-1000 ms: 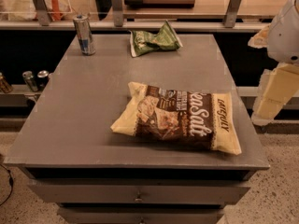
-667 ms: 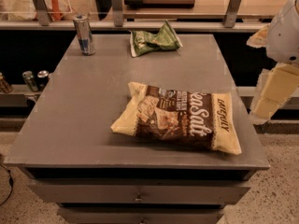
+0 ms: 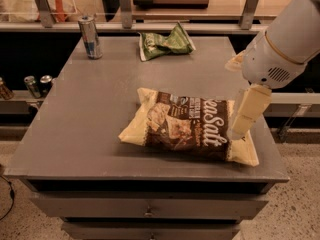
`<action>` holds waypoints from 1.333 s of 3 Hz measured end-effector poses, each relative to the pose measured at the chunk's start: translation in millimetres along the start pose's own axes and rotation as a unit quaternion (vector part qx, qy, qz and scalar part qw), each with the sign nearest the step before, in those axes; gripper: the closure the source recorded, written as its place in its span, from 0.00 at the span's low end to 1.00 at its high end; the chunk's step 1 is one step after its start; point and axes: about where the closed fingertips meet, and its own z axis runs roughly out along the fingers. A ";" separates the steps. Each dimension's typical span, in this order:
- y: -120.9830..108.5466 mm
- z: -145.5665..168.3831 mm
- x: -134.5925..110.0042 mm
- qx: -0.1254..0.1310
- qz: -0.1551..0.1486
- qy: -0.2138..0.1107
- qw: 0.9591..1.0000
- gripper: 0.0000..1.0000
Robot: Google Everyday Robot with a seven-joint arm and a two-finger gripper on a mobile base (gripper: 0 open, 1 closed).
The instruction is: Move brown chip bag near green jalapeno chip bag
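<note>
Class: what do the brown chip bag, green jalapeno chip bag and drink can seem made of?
Brown chip bag: probably matte printed plastic film, puffed and softly creased. Green jalapeno chip bag: shinier foil-like film, crumpled. Drink can: metal, silvery sheen. Gripper, over the brown bag's right end: seemingly cream plastic.

The Sea Salt chip bag (image 3: 185, 126) lies on the table (image 3: 85, 114), front and right of centre. The jalapeno chip bag (image 3: 165, 43) lies behind it near the back edge, well apart, with a drink can (image 3: 90, 37) to its left. The hand (image 3: 247, 116) is over the Sea Salt chip bag's right end.
</note>
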 end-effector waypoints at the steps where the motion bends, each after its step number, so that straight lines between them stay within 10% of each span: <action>1: 1.6 42.2 -9.6 -0.043 -0.005 -0.015 0.999 0.00; 2: 2.6 74.2 -5.9 -0.076 0.005 -0.015 0.997 0.00; 4: -2.1 98.0 0.7 -0.098 0.021 -0.009 0.995 0.41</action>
